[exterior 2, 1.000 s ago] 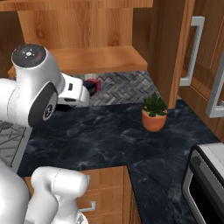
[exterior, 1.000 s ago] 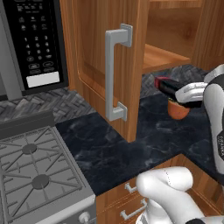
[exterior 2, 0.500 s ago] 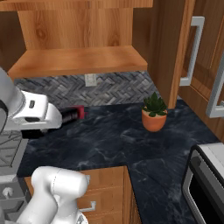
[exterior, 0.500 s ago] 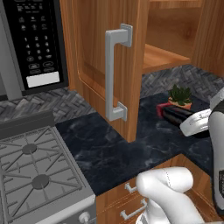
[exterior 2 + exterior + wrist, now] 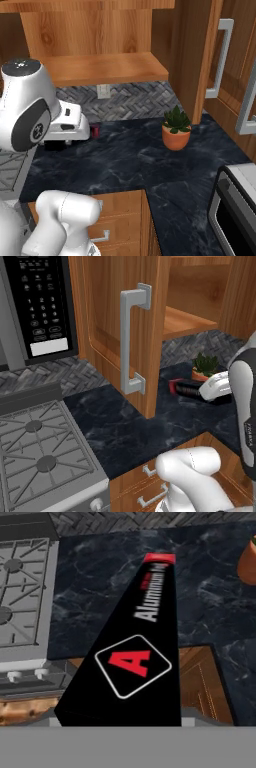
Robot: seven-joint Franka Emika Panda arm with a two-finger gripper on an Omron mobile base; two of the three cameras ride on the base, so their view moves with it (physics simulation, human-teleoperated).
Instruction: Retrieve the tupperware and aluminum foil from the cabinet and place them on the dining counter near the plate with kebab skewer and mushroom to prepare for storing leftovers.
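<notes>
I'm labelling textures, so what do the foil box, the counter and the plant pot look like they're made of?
Foil box: probably printed cardboard, matte black with red ends and white lettering. Counter: dark polished stone, likely marble, given its pale veining. Plant pot: seemingly terracotta, plain matte orange.

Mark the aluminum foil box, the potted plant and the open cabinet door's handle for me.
aluminum foil box (image 5: 134,662): hand view, its black top face.
potted plant (image 5: 175,138): right base view, its orange pot.
cabinet door handle (image 5: 125,341): left base view, its grey bar.

Pincer fingertips hidden behind foil box (image 5: 135,657)
</notes>
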